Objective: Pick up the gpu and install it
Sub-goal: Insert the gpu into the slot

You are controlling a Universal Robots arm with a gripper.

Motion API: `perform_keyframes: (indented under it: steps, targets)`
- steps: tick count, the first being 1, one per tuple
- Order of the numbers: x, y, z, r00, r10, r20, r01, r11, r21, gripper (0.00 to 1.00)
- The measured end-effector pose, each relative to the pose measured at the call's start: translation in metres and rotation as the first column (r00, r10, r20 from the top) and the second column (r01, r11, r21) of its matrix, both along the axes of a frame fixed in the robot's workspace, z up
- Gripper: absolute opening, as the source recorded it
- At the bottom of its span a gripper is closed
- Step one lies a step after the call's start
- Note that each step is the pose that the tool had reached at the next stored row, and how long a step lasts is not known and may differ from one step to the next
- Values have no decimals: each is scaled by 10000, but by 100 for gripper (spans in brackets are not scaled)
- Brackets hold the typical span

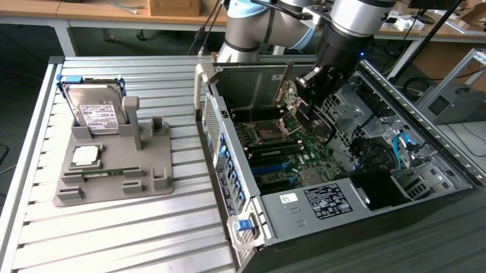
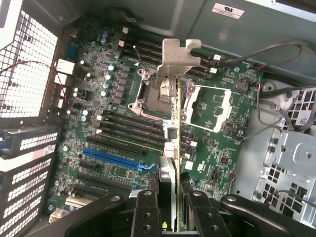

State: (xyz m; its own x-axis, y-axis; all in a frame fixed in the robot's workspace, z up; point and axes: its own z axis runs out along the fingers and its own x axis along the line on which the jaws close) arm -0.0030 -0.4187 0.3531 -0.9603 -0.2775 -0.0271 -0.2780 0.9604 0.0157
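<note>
gpu [image 2: 173,113]: thin card seen edge-on, silver end bracket [image 2: 180,54] at its far end, hanging above the motherboard [image 2: 217,148] and apart from it, roughly over the cpu socket [image 2: 148,94]; not seated in any slot. gripper [image 2: 171,212]: fingers [image 2: 145,212] pinched on the two flat faces of the card at the end away from the bracket; in the exterior view the gripper [image 1: 313,88] stands inside the open computer case [image 1: 304,205] with the gpu [image 1: 311,116] slanting down from it toward the motherboard. blue slot [image 2: 113,157]: long connector on the motherboard, to one side of the held card; the card's length appears to run across it rather than along it. hard drive [image 1: 95,111]: upright in a grey holder [image 1: 114,170] on the tabletop [image 1: 114,239], well apart from the motherboard and untouched. handling note, as judgement: step in hand is carrying and lining up; done well, the card's lower edge is kept parallel to the motherboard, its length squared to the chosen slot, bracket toward the case's rear openings, and the descent kept straight and slow, clear of the socket lever and loose cables [image 2: 276,49], so the pinch does not let the card tilt.
</note>
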Motion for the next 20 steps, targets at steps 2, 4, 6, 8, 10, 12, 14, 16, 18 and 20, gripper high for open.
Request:
perform_keyframes:
  steps: [2,4,6,8,10,12,14,16,18,20]
  targets:
    - [0,0,0,10000,88,0,-88,10000,0,27]
    - [0,0,0,9998,175,0,-175,9998,0,27]
    - [0,0,0,9996,278,0,-278,9996,0,27]
    - [1,0,0,9992,394,0,-394,9992,0,27]
    - [1,0,0,9988,480,0,-480,9988,0,27]
    - [1,0,0,9984,560,0,-560,9984,1,27]
    - [1,0,0,9979,648,0,-648,9979,0,27]
    - [1,0,0,9970,772,0,-772,9970,0,27]
    - [1,0,0,9958,917,0,-917,9958,-1,27]
    - [1,0,0,9947,1033,0,-1033,9947,0,27]
